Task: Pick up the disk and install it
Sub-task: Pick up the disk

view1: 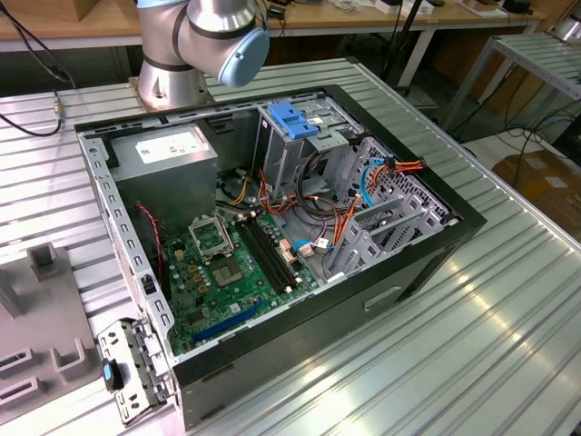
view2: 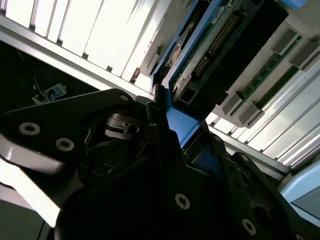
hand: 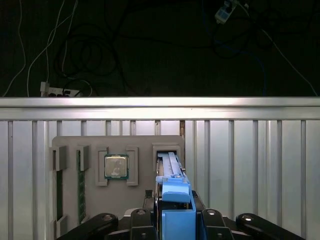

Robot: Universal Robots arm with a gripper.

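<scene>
The disk [hand: 170, 172] stands on edge, and its blue plastic edging [hand: 176, 192] faces the first wrist view. It sits at a slot of the grey fixture tray [hand: 142, 192]. My gripper [hand: 176, 207] is shut on the disk, with a dark finger pressed against each blue side. In the second wrist view the disk [view2: 210, 47] shows its circuit-board face and a blue edge running into my gripper [view2: 172, 125]. The open computer case [view1: 272, 227] lies on the table in the exterior view.
On the tray lie a processor chip [hand: 116, 166] and memory sticks [hand: 80, 185]. The ribbed metal table [hand: 250, 170] ends at a rail, with dark floor and cables beyond. Inside the case are a drive cage with a blue handle [view1: 295, 123], a grey power supply [view1: 168, 150] and the motherboard [view1: 227, 272].
</scene>
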